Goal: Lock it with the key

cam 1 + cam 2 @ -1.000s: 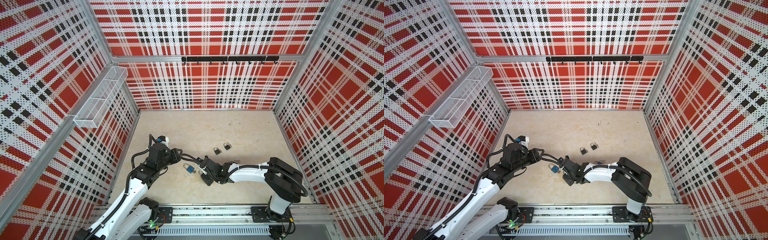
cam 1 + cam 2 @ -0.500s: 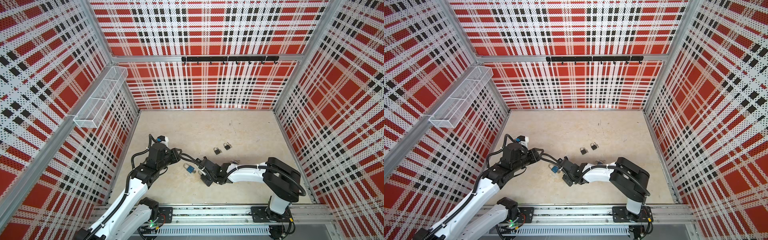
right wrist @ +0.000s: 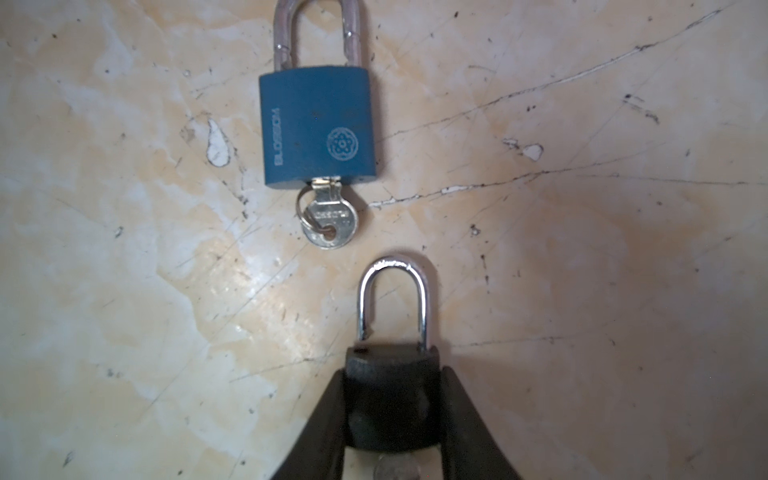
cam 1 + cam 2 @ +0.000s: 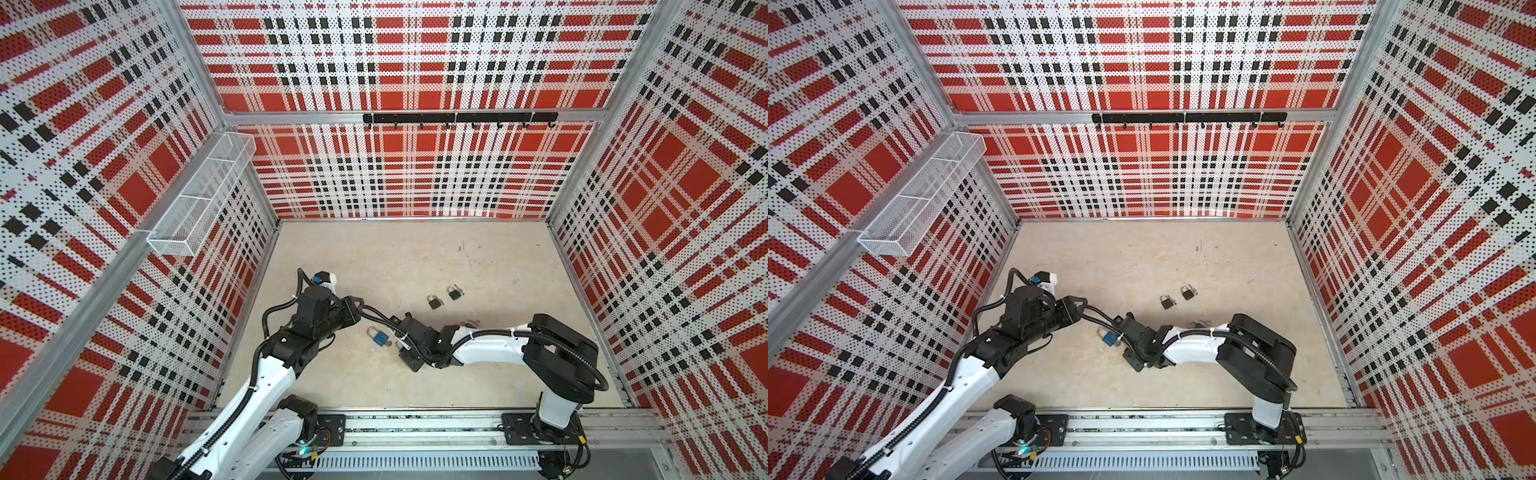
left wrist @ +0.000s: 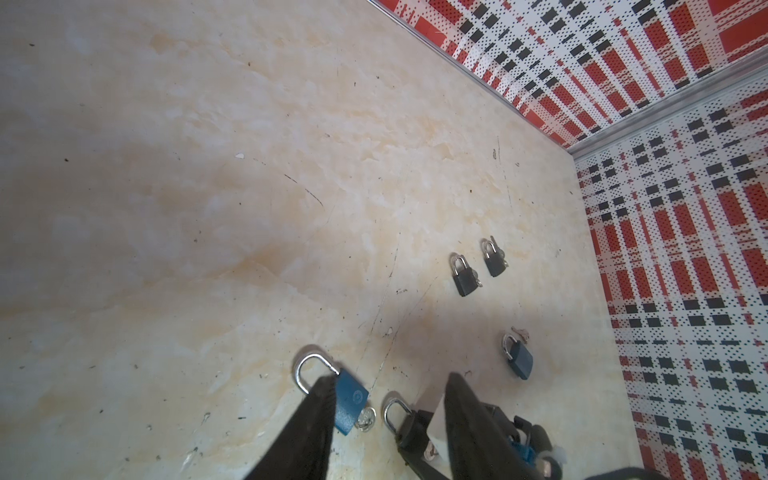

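Right wrist view: my right gripper (image 3: 392, 370) pinches the black padlock (image 3: 390, 407) by its body, shackle (image 3: 392, 266) pointing ahead at the blue padlock (image 3: 318, 124) lying just beyond, nearly in line, its key (image 3: 330, 220) toward the claw. Nearby, my left gripper (image 5: 389, 378) hangs open, empty.

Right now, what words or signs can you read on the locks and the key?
"BLOSSOM": printed sideways on the body of the blue padlock.
A round flower-like emblem with no letters: also on the blue padlock.
The stamped word on the key in that padlock: too blurred to read.
On the black padlock: no writing shows.
On the padlocks farther off: too small to read.
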Controlling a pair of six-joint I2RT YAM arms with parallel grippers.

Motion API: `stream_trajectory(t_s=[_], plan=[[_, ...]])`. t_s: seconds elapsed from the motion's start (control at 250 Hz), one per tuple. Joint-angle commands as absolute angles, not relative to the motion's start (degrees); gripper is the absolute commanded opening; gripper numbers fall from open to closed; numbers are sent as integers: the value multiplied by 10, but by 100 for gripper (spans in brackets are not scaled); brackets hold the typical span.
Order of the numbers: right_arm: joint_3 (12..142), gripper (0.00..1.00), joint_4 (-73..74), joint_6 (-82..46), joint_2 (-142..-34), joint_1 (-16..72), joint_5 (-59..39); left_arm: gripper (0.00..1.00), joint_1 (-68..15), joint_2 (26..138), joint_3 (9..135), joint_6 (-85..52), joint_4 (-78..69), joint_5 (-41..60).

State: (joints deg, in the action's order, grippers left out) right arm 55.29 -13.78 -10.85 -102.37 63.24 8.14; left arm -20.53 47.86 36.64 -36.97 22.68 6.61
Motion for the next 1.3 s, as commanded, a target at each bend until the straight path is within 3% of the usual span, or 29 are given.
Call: stream_trajectory(t_s=[0.0,0.072,0.3,0.58,0.928,1.292], plan=[[558,24,-142,-96,-1043,638,79,46,-199,471,364,-364,230,67],[557,18,-141,-99,-1038,638,82,46,-199,470,364,-364,231,67],[551,14,-138,-102,-984,636,93,46,-199,479,373,-358,229,86],[549,13,-174,-90,-864,601,99,43,-210,512,395,-356,188,119],[526,13,-193,-63,-707,531,86,43,-310,576,448,-357,118,109],[522,12,-192,-59,-667,521,78,44,-367,630,485,-375,34,166]])
